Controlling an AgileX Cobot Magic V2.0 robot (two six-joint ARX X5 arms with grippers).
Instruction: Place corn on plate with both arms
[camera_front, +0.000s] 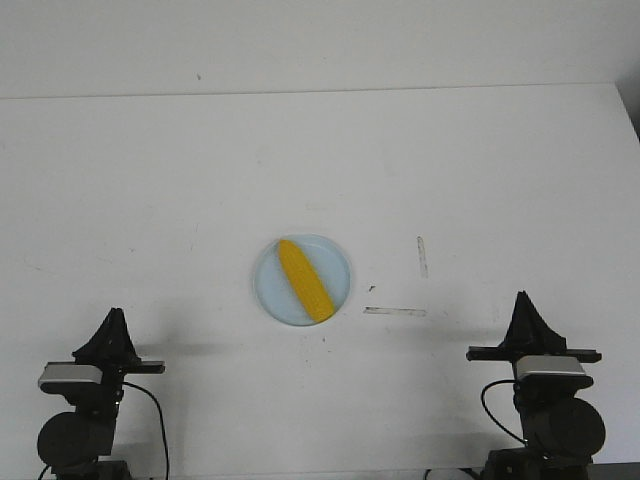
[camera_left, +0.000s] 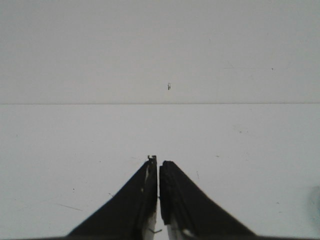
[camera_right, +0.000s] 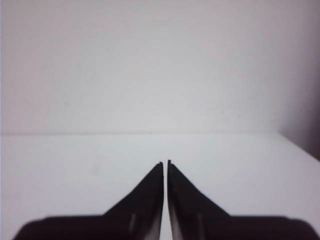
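Note:
The yellow corn (camera_front: 304, 280) lies diagonally on the pale light-blue plate (camera_front: 270, 288) at the middle of the white table. My left gripper (camera_front: 114, 318) is shut and empty at the front left, well apart from the plate. My right gripper (camera_front: 523, 298) is shut and empty at the front right, also apart from the plate. In the left wrist view the gripper (camera_left: 158, 161) shows its jaws together over bare table. In the right wrist view the gripper (camera_right: 165, 162) shows the same. Neither wrist view shows the corn, and only the left one shows a bit of the plate's edge.
Two strips of clear tape (camera_front: 394, 311) (camera_front: 422, 257) lie on the table right of the plate. The table's far edge (camera_front: 300, 92) meets a white wall. The table's right edge (camera_front: 628, 120) shows at the far right.

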